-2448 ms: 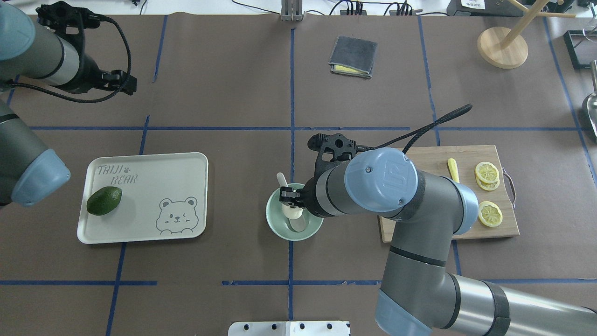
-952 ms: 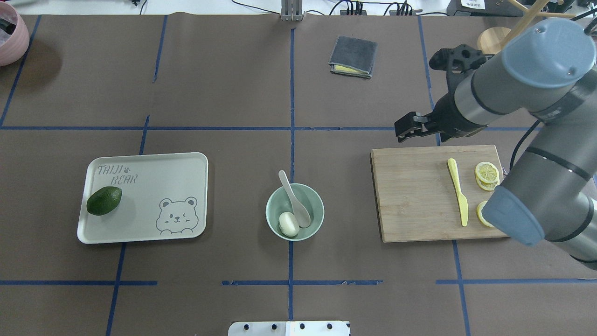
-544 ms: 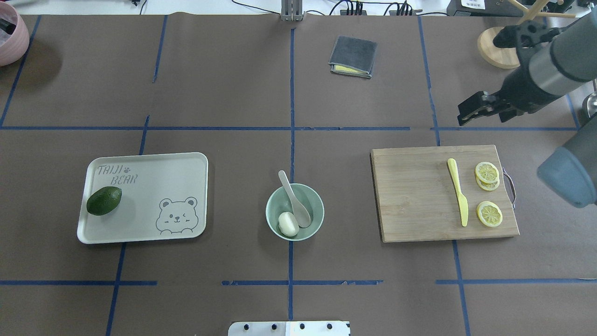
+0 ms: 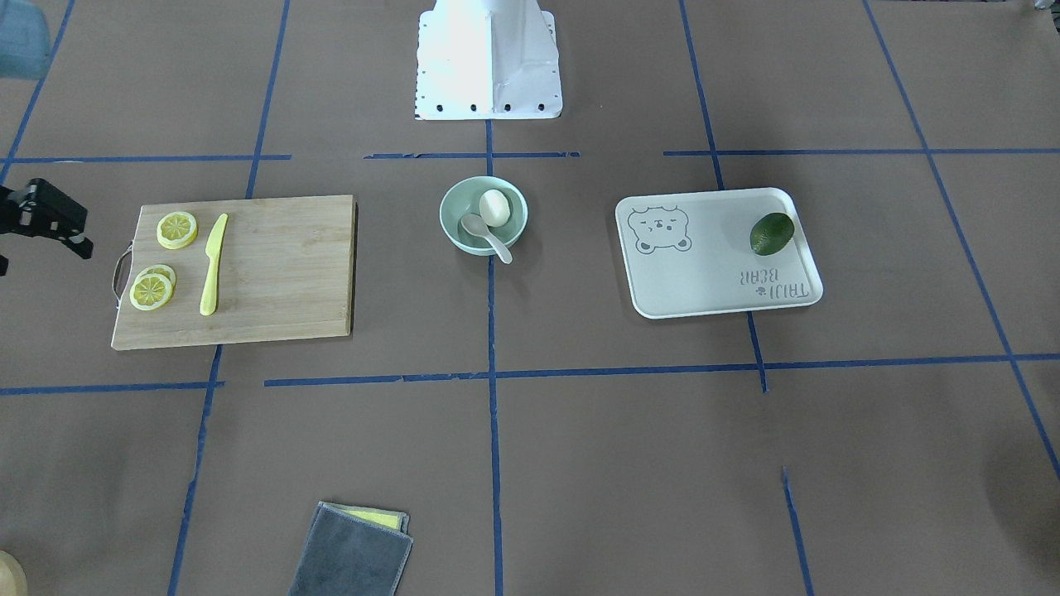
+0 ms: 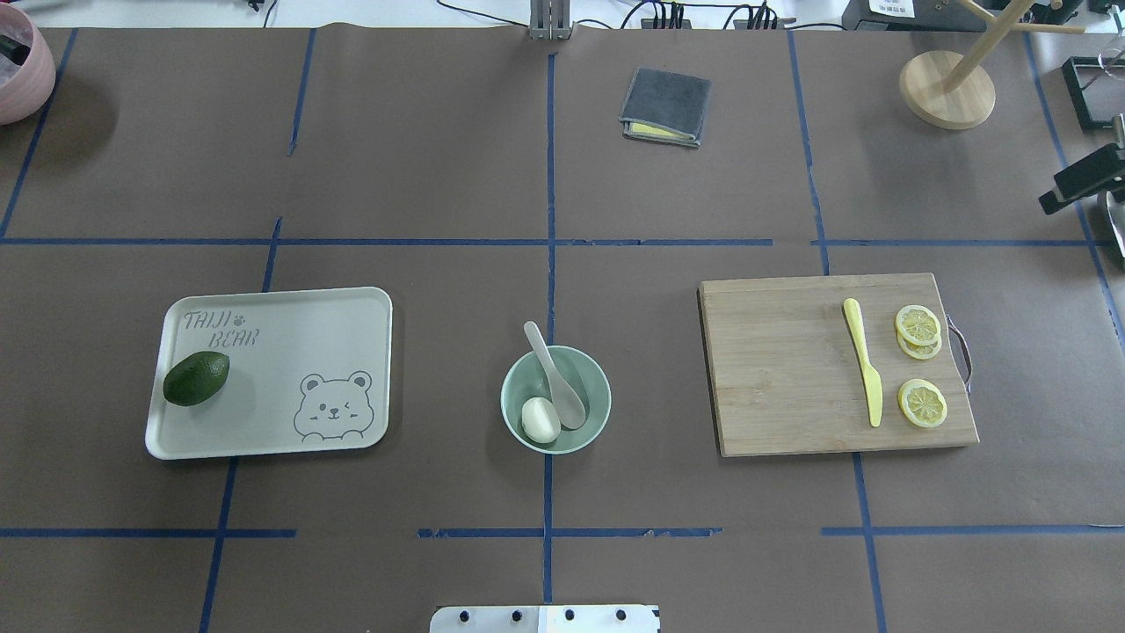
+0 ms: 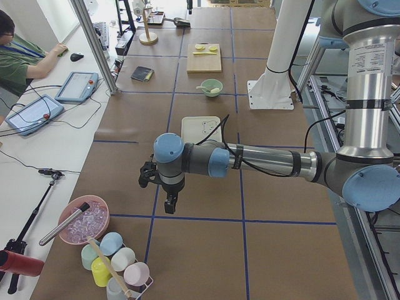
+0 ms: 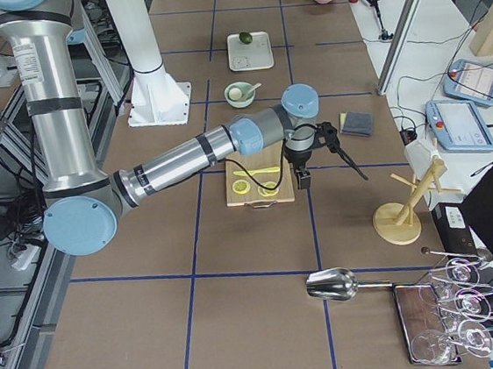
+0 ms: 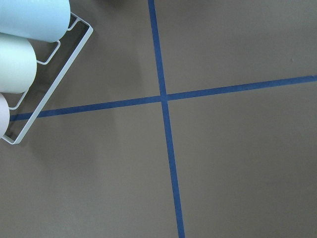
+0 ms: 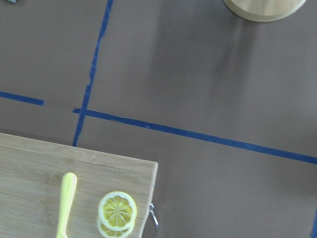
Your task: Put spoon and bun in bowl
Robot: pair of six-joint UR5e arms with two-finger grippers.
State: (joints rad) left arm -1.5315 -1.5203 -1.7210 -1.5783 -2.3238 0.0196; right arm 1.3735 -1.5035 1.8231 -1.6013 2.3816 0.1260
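Note:
The pale mint-green bowl (image 5: 591, 422) stands at the table's middle, also in the front-facing view (image 4: 454, 233). The white bun (image 5: 540, 419) lies inside it, beside the scoop of the off-white spoon (image 5: 556, 376), whose handle leans out over the far rim. My right gripper (image 5: 1068, 189) is at the overhead view's right edge, far from the bowl, open and empty; it also shows at the left edge of the front-facing view (image 4: 70, 232). My left gripper (image 6: 167, 203) shows only in the exterior left view, far from the bowl; it is empty, but I cannot tell whether it is open.
A cream tray (image 5: 290, 352) with a dark green avocado (image 5: 196, 378) lies left of the bowl. A wooden cutting board (image 5: 782, 369) with a yellow knife (image 5: 863, 360) and lemon slices (image 5: 918, 330) lies right. A grey cloth (image 5: 665, 105) and wooden stand (image 5: 947, 88) are farther back.
My right gripper let go of the bun in the bowl, then drew away to the right edge. The left arm has left the overhead view.

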